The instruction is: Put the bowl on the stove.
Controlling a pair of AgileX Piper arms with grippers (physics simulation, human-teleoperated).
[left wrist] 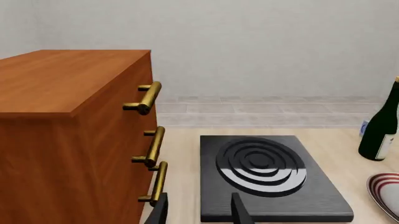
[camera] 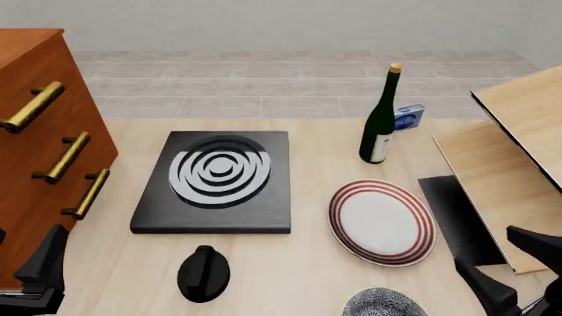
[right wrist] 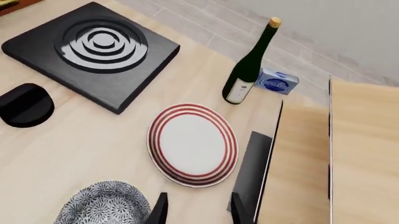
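The bowl, speckled black and white, sits at the near edge of the table, partly cut off by the front view. In the right wrist view the bowl lies just beside my right gripper, which is open and empty. The stove, a black slab with silver rings, lies left of centre, apart from the bowl. My left gripper is open and empty, hovering before the stove. In the front view the left gripper is at the near left corner and the right gripper at the near right.
A red-striped white plate lies between bowl and stove side. A black knob stands in front of the stove. A green bottle and blue box stand behind. A wooden drawer cabinet is at left; a black mat and wooden boards at right.
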